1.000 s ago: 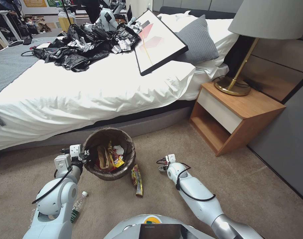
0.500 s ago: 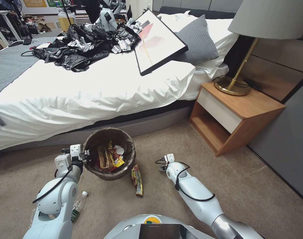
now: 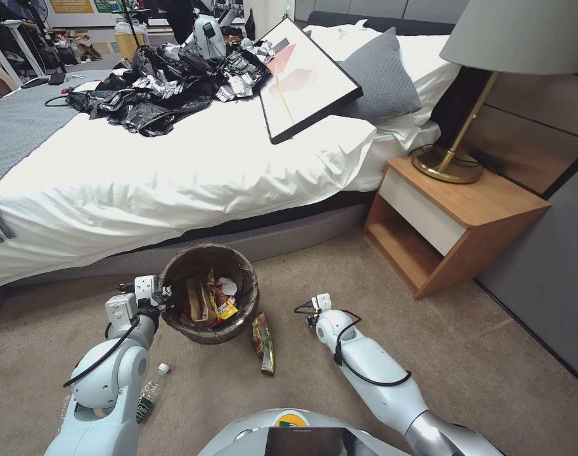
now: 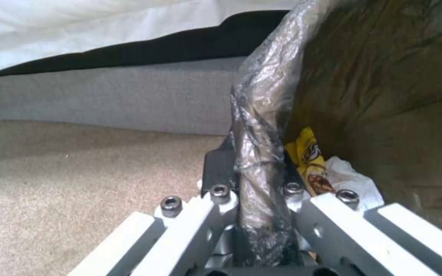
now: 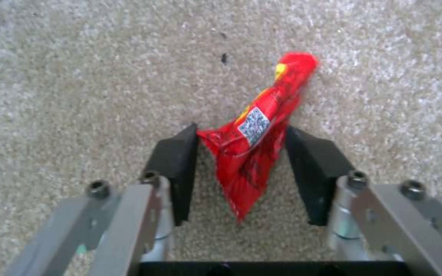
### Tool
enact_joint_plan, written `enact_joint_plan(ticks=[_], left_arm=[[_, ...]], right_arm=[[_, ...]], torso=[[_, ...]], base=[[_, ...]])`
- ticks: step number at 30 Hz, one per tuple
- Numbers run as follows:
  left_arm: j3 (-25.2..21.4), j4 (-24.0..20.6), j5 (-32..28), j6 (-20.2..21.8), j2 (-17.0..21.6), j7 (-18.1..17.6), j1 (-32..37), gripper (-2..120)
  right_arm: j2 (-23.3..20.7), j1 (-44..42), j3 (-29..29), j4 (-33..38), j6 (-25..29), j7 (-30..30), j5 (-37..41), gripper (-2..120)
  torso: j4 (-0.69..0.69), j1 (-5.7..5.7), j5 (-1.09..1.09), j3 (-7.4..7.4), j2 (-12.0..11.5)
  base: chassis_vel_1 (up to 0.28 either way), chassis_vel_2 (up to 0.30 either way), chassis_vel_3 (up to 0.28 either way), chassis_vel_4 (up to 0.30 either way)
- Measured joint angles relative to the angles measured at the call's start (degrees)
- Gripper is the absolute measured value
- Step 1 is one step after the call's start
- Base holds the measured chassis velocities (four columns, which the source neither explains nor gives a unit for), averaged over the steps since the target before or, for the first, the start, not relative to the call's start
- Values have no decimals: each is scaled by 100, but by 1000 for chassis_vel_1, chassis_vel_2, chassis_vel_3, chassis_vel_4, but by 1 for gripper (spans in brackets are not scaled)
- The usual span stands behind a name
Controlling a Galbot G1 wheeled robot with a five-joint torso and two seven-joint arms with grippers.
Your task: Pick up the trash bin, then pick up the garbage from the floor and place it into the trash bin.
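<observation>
The left gripper [image 3: 164, 296] is clamped on the near-left rim of the trash bin [image 3: 210, 292], which sits by the long side of the bed [image 3: 175, 171] on the carpet [image 3: 492, 373]. In the left wrist view its jaws are pressed tight against the folded bag liner [image 4: 262, 153], one pad outside the rim and one inside, with the liner bunched up between them. Just past the inner jaw, down in the bin, lie a yellow snack wrapper [image 4: 310, 161] and a white scrap [image 4: 354, 180]; the head view also shows a tan paper bag [image 3: 197, 301] there.

The right gripper [image 5: 246, 168] hangs low over the carpet, to the right of the bin and apart from it. Its jaws are partly closed and closing, and a red wrapper [image 5: 259, 126] lies on the floor between the two black pads. The left pad is touching or almost touching the wrapper's edge (I cannot tell which), while the right pad stands just clear of it. The narrow end of the wrapper reaches out beyond the fingertips.

A second piece of garbage, a long red-and-yellow snack packet [image 3: 262, 342], lies on the carpet just outside the bin's near-right side, between the two grippers. A clear plastic bottle [image 3: 148, 392] with a green label lies nearer to me than the left gripper, beside the left forearm.
</observation>
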Motion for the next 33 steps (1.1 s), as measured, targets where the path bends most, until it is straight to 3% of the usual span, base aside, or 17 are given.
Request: enact_joint_plan(ticks=[12, 19, 26, 30, 33], left_arm=[[-1, -33, 10, -1, 18, 10, 4, 0], [-13, -53, 12, 0, 20, 20, 19, 0], [-35, -134, -10, 52, 25, 14, 34, 0], [-50, -234, -103, 127, 47, -79, 43, 0], [-31, -327, -203, 132, 61, -191, 41, 0]], right_arm=[[14, 29, 24, -91, 25, -4, -30, 0], [-37, -16, 26, 66, 22, 22, -49, 0], [-228, -91, 17, 704, -165, 205, 158, 0], [-577, -128, 29, 1479, -270, 493, 768, 0], [-1283, -70, 28, 2588, -278, 713, 1479, 0]], torso=[[-2, 0, -3, 0, 0], [-4, 0, -5, 1, 0], [-5, 0, -4, 1, -1], [-4, 0, -4, 0, 0], [-5, 0, -3, 0, 0]], base=[[0, 0, 0, 0], [0, 0, 0, 0], [0, 0, 0, 0], [0, 0, 0, 0], [0, 0, 0, 0]])
